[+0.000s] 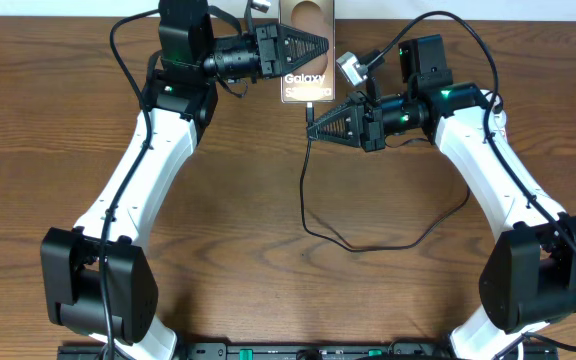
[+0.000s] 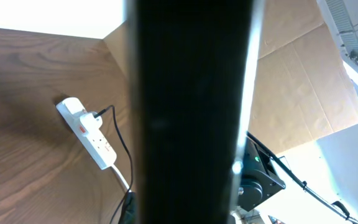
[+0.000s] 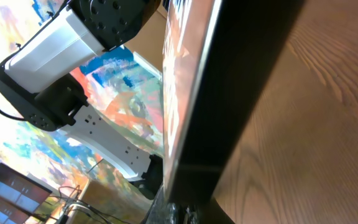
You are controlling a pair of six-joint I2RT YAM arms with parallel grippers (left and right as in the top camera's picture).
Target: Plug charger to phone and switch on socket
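We see the phone (image 1: 306,60), a bronze-grey slab with white "Galaxy" lettering, at the far side of the tabletop (image 1: 218,250). The charger (image 1: 304,190), a thin black cable, trails from its near edge and loops rightward. The socket (image 2: 89,134), a white strip with red marks, lies flat with a white plug in it.

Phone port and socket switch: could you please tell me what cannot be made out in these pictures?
- The phone port: too small in the overhead, by the right gripper; the right wrist view is too close and dark, so whether the charger is seated is unclear.
- The phone top: cut off by the overhead's upper edge.
- The socket switch: seen only in the left wrist view, too small to read.
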